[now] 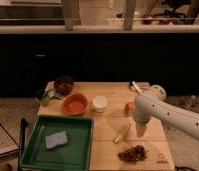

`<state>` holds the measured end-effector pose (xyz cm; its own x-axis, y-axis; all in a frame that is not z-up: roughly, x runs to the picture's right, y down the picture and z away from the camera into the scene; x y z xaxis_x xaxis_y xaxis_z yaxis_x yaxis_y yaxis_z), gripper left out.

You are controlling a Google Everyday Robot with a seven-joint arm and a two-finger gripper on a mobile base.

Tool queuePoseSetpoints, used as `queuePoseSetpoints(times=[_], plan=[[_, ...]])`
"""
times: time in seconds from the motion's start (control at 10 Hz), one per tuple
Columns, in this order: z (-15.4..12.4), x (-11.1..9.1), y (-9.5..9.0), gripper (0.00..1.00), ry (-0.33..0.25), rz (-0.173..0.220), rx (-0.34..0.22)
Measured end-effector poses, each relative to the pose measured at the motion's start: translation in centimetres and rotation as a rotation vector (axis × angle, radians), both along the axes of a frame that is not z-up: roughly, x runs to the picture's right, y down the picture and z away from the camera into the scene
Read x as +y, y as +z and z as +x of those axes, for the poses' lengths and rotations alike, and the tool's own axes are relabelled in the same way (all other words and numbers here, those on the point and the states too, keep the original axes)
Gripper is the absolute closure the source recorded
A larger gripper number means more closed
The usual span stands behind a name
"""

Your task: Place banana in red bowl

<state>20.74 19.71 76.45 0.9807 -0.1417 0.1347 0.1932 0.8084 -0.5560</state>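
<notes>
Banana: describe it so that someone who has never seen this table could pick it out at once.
On the wooden table, look right of the green tray. The banana lies there, just left of the robot's tool. It is pale yellow, slim and slightly curved, unlike the round orange-red fruit behind it and the dark clump in front.

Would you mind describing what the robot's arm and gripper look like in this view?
The arm is a thick, smooth off-white shell with rounded segments and a circular cap at its joint. No cables are visible. The gripper, over the wooden table just right of the banana, is a cream-coloured piece tapering downward.
</notes>
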Motion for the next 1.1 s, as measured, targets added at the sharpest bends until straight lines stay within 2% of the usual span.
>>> queuePoseSetpoints(times=[0.5, 0.9, 1.1], plan=[[-1.3, 2.1, 2.4, 0.20, 0.008, -0.022, -0.050], [-1.9, 2.7, 3.4, 0.20, 0.014, -0.037, -0.075], [-2.1, 3.4, 4.6, 0.20, 0.022, -0.043, -0.090]])
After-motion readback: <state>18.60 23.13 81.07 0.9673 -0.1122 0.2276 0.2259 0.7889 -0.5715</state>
